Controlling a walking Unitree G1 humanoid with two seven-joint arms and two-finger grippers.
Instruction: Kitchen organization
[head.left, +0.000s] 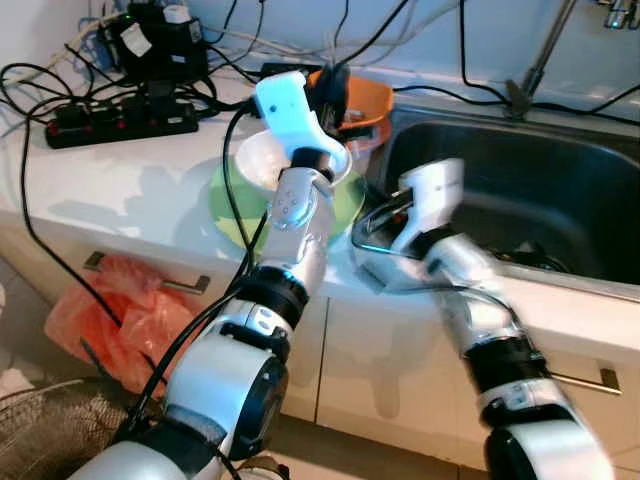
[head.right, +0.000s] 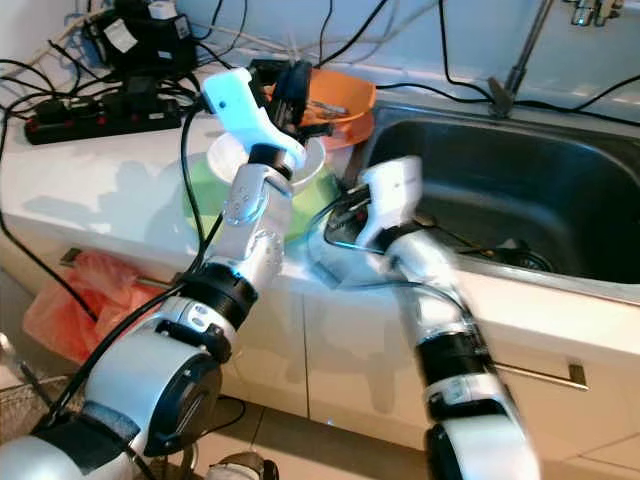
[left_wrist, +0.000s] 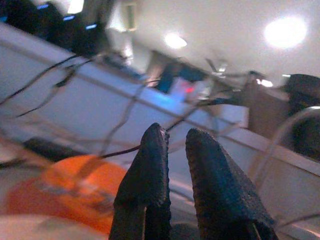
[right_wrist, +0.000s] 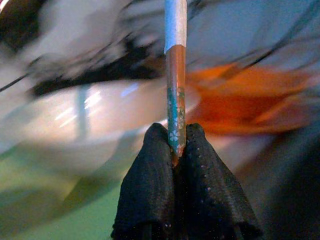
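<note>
A white bowl rests on a green plate on the white counter, with an orange bowl just behind it. My left gripper hovers over the orange bowl's near rim, fingers slightly apart and holding nothing. My right gripper is shut on a thin chopstick with an orange and teal pattern and a pale tip. The right arm is blurred. Its gripper sits at the counter edge between the green plate and the sink.
A black power strip and tangled cables lie at the back left of the counter. The faucet rises behind the steel sink. A red plastic bag hangs by the cabinet drawers below.
</note>
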